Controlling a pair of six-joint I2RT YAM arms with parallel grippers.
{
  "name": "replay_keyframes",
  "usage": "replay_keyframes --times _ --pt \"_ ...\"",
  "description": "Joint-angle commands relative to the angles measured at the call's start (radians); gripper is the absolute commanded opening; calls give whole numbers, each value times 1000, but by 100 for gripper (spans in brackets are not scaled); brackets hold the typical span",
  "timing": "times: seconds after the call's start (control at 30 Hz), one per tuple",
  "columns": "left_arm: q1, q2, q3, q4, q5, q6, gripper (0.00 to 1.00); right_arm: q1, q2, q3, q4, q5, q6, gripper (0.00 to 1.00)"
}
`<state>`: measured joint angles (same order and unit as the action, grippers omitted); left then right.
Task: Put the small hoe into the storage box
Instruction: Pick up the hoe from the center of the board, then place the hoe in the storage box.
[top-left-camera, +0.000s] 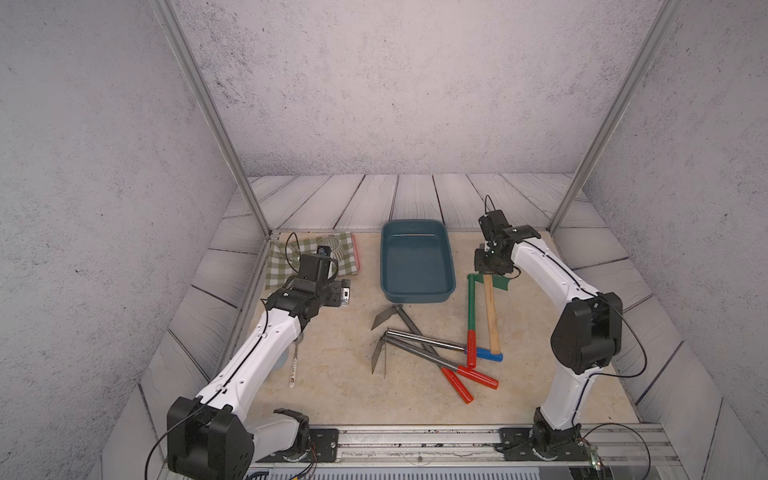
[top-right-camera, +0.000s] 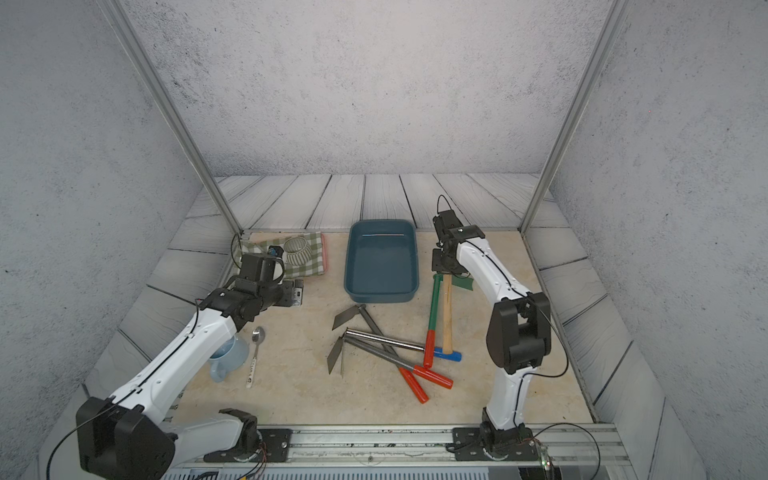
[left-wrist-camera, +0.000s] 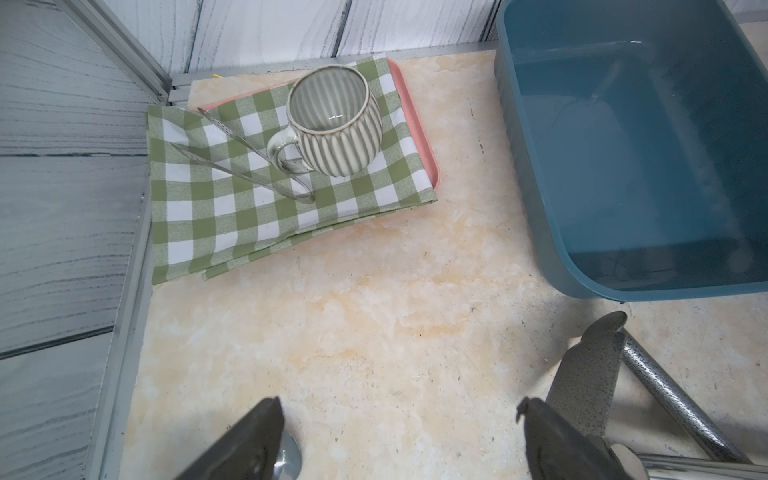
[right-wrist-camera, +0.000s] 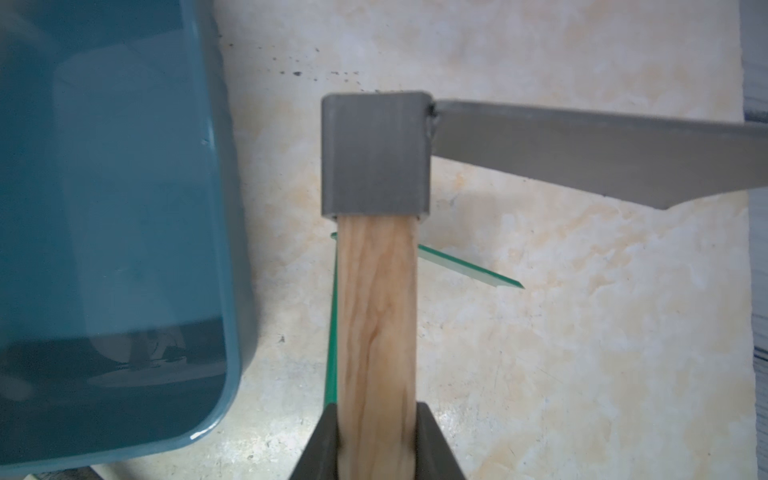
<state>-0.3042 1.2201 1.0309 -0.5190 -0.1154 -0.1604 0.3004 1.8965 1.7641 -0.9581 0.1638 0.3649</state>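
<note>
Top view — small wood-handled hoe with grey metal head (top-left-camera: 491, 316) lay just beside the dark teal plastic storage box (top-left-camera: 415, 266), outside it, head end under the right gripper (top-left-camera: 490, 268) | Left wrist — left gripper (left-wrist-camera: 399, 436) stood spread | Right wrist — right gripper's fingers (right-wrist-camera: 320, 444) pinched the hoe's wooden handle.

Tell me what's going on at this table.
The right end effector is shut on the wooden handle of the small hoe, just below its grey head. It is beside the storage box, which holds nothing yet. The left end effector hangs open, holding nothing. The other hoes lie on the table in front of the box.
</note>
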Motion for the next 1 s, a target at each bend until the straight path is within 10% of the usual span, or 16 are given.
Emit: replay_keyframes --times 0.0,0.97 --pt "-7 10 -12 1 4 7 92 26 45 104 -45 0 -28 0" --pt "-19 22 -20 2 13 2 92 118 450 589 145 -102 -68 0"
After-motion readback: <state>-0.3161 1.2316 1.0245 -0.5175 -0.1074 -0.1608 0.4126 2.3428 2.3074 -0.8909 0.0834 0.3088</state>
